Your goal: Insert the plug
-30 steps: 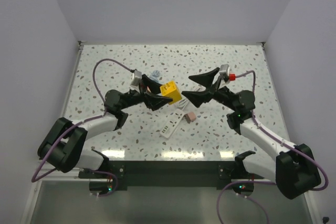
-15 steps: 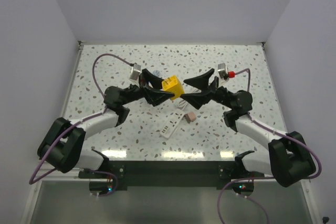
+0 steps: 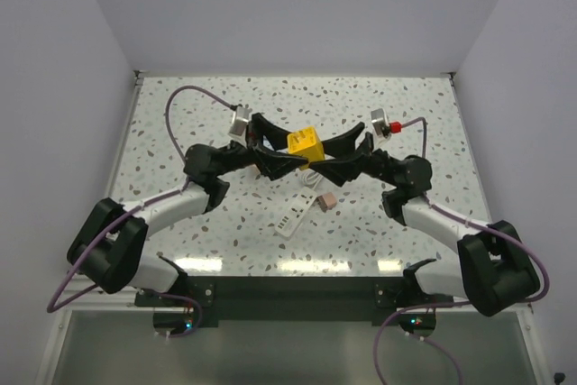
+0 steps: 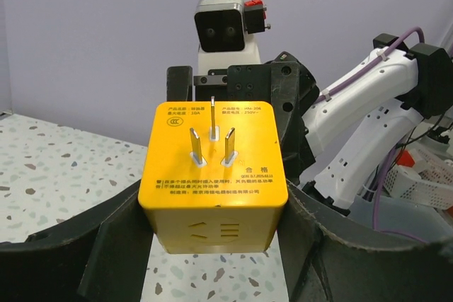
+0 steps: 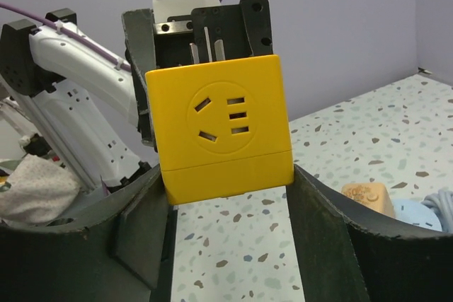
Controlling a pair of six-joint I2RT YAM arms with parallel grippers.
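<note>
A yellow cube [image 3: 305, 143] with prongs on one face and a socket on the other hangs above the table's middle. My left gripper [image 3: 290, 156] is shut on its prong end [image 4: 212, 175]. My right gripper [image 3: 321, 158] closes on its socket end [image 5: 219, 129], with both fingers touching its sides. A block [image 3: 328, 198], small and dusty pink, lies on the table just below the two grippers, beside a white power strip [image 3: 293, 216]. Both grippers hold the plug, the yellow cube. It is in both wrist views.
A peach cube [image 5: 368, 196] and a pale blue object [image 5: 419, 214] lie on the table to the right in the right wrist view. Both arms meet at the middle of the speckled table [image 3: 180, 114], which has white walls on three sides.
My left gripper carried the yellow cube up and to the right. My right gripper moved left to meet it and narrowed from wide open onto the cube.
</note>
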